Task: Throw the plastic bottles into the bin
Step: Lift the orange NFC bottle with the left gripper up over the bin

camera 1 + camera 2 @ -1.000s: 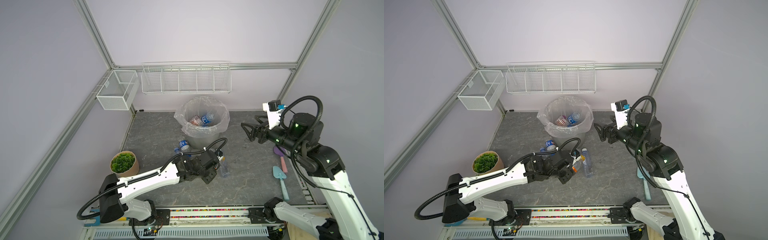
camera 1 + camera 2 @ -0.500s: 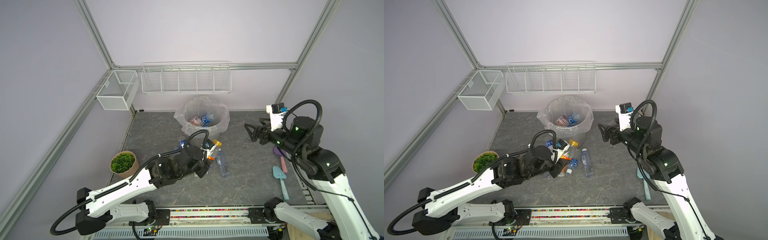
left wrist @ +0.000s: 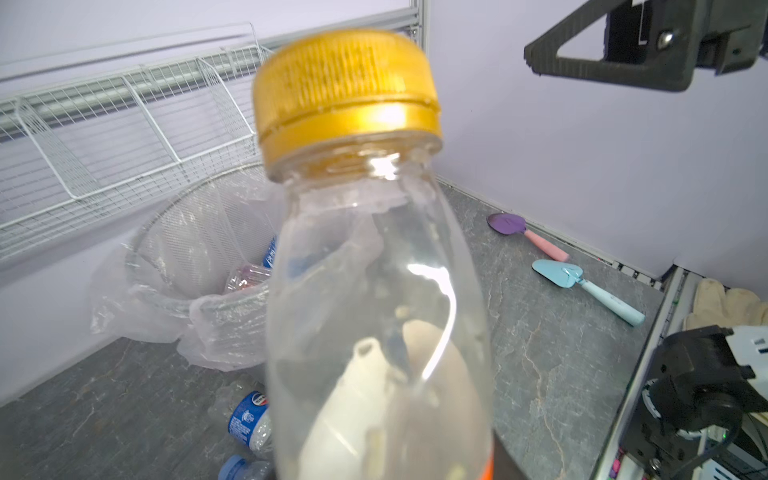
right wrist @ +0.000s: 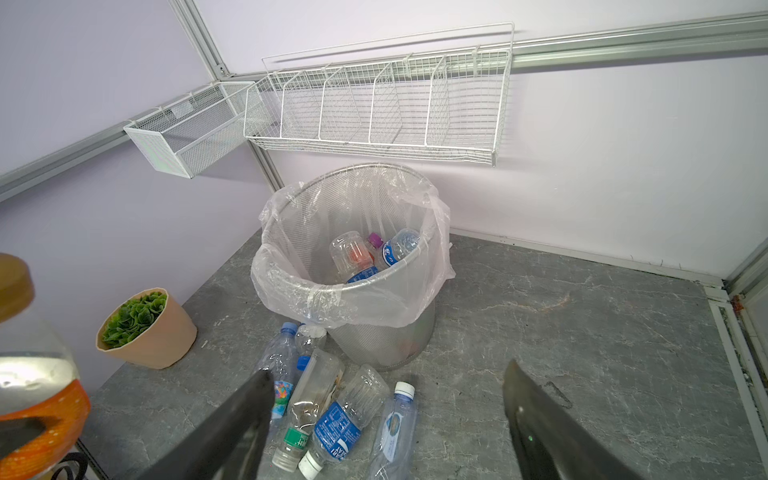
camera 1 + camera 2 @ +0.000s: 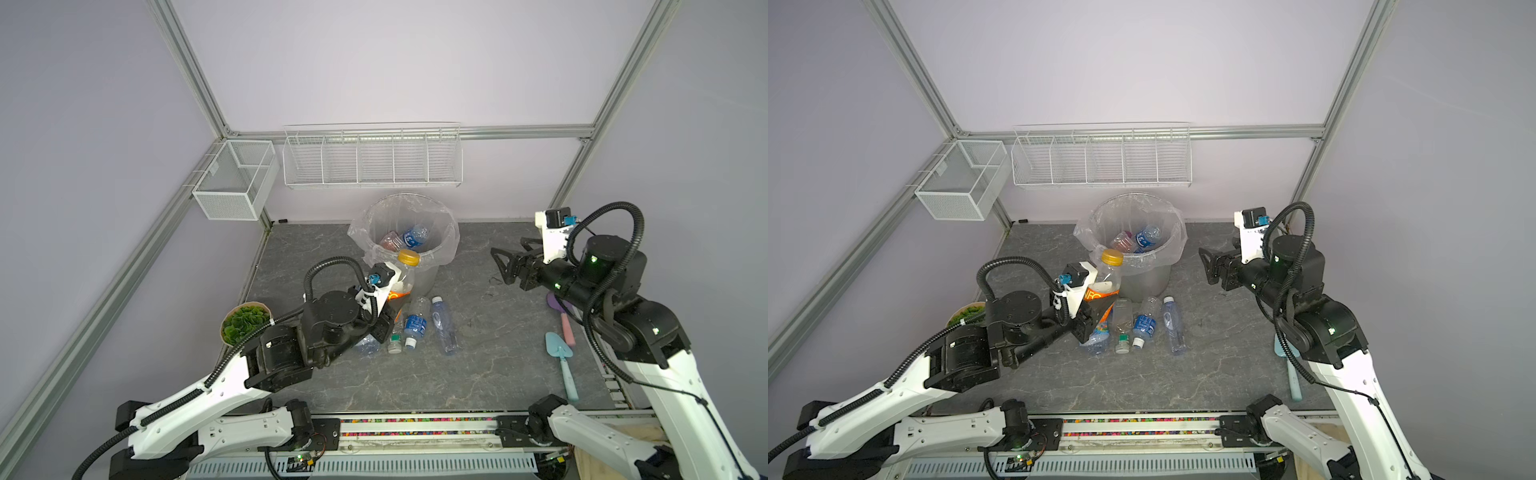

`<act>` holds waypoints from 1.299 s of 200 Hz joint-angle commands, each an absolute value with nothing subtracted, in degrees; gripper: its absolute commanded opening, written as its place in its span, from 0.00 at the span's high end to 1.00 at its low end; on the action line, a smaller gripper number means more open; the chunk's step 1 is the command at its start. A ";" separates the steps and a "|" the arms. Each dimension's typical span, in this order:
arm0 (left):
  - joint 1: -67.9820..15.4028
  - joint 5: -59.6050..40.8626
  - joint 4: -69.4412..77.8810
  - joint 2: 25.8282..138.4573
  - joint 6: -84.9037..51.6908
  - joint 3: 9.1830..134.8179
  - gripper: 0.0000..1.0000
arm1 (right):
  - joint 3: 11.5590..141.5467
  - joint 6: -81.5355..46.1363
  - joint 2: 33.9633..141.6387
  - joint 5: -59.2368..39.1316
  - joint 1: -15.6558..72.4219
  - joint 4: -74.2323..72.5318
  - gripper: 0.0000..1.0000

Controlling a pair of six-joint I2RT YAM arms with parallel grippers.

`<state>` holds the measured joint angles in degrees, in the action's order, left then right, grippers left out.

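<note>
My left gripper (image 5: 386,309) is shut on a clear plastic bottle (image 5: 404,277) with a gold cap and an orange label. It holds the bottle upright, just in front of the bin's rim, and the bottle fills the left wrist view (image 3: 374,291). The bin (image 5: 428,275) is a grey mesh bucket with a clear bag, and some bottles (image 4: 395,249) lie inside it. Several more bottles (image 5: 415,325) (image 4: 338,424) lie on the floor at its foot. Raised to the right of the bin, my right gripper (image 5: 508,259) (image 4: 386,370) hangs open and empty.
A potted plant (image 5: 245,324) stands at the left edge of the floor. A blue trowel (image 5: 561,357) and a purple spoon (image 5: 559,307) lie by the right arm. Two white wire baskets (image 5: 372,158) (image 5: 235,183) hang on the walls above the bin.
My left gripper has lifted the orange-labelled bottle off the floor pile and carried it up towards the bin's rim. The right gripper has stayed open, nearly in place.
</note>
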<state>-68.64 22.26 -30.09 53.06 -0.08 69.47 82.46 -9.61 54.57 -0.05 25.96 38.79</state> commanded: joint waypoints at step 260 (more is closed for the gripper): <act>-61.32 20.16 -10.90 62.56 14.19 89.88 0.78 | 79.64 -10.64 53.17 -3.59 25.39 38.28 0.12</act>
